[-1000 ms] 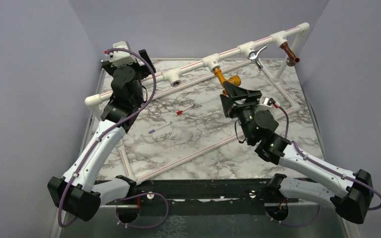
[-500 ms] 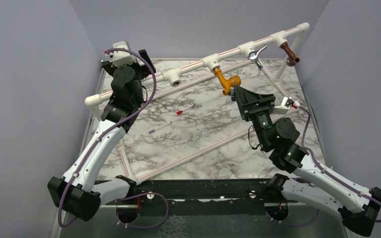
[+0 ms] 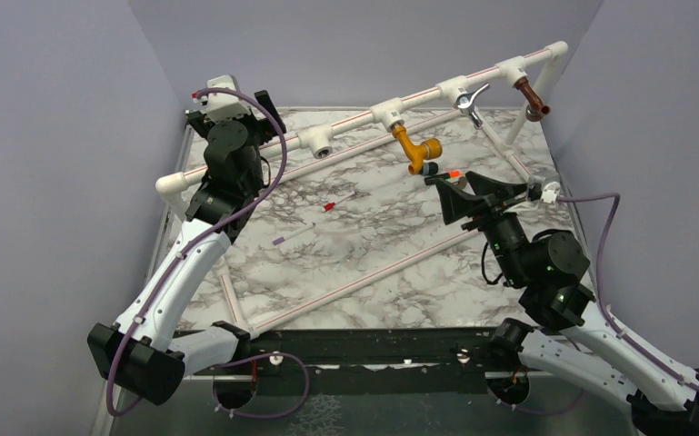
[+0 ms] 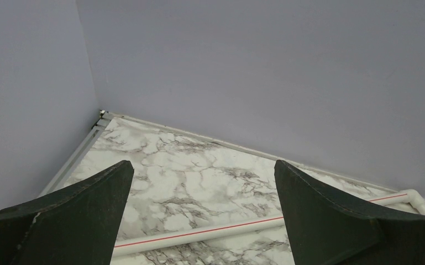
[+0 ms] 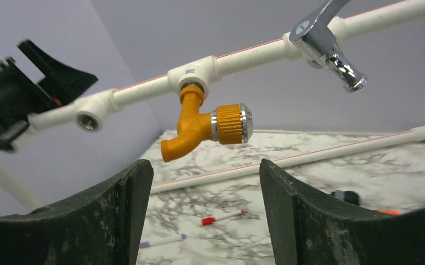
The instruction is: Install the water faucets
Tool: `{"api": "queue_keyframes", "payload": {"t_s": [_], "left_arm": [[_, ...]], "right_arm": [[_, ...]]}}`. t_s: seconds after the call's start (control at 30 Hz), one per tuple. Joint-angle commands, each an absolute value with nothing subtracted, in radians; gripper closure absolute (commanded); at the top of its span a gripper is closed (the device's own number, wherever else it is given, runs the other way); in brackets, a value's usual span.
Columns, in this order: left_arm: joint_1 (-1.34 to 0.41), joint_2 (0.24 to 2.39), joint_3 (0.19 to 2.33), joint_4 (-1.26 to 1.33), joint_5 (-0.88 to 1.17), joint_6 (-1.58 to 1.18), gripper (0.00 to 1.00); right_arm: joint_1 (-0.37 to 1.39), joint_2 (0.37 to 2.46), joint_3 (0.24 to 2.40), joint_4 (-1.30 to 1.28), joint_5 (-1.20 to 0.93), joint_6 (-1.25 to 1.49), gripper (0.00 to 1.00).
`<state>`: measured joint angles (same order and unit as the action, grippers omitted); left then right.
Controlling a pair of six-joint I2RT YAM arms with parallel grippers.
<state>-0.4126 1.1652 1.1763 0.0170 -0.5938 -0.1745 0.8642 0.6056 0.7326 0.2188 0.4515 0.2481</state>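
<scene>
The short black orange-tipped tap [image 3: 438,170] is found lying crosswise just beyond the wide-spread, empty right gripper [image 3: 448,182], the nearer of the two.

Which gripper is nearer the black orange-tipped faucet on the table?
Right. The right gripper hovers open beside the black faucet; the left gripper is far off near the back-left corner.

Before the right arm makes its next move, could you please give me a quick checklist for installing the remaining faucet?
1. Right end effector open, empty: ok.
2. Mustard-yellow faucet hanging from its tee: ok.
3. Black orange-tipped faucet lying free on the table: ok.
4. Empty tee fitting unobstructed: ok.
5. Left end effector open, empty: ok.
6. Which way that faucet's threaded end points: cannot tell.
</scene>
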Motion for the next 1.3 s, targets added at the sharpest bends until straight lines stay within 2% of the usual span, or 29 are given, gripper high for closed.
{"api": "queue_keyframes", "payload": {"t_s": [0.0, 0.23, 0.43, 0.8, 1.1, 1.27], "left_arm": [[-0.454, 1.225, 1.072, -0.340, -0.536, -0.187, 0.01], [-0.454, 1.227, 1.072, -0.340, -0.535, -0.187, 0.01], [-0.454, 1.220, 1.071, -0.340, -0.527, -0.191, 0.01], [-0.454, 1.215, 1.073, -0.341, -0.507, -0.199, 0.01], [-0.454, 1.211, 1.073, -0.340, -0.496, -0.201, 0.01], [-0.454, 1.212, 1.073, -0.339, -0.496, -0.199, 0.01]], "right_arm": [[0.867, 0.567, 0.733, 0.175, 0.366, -0.194, 0.25], [0.866, 0.584, 0.763, 0.080, 0.228, -0.656, 0.22], [0.867, 0.641, 0.813, -0.068, 0.150, -0.894, 0.21], [0.866, 0.722, 0.676, 0.323, 0.174, -1.322, 0.19], [0.867, 0.873, 0.682, 0.542, 0.186, -1.477, 0.20], [0.867, 0.920, 0.710, 0.563, 0.201, -1.496, 0.23]]}}
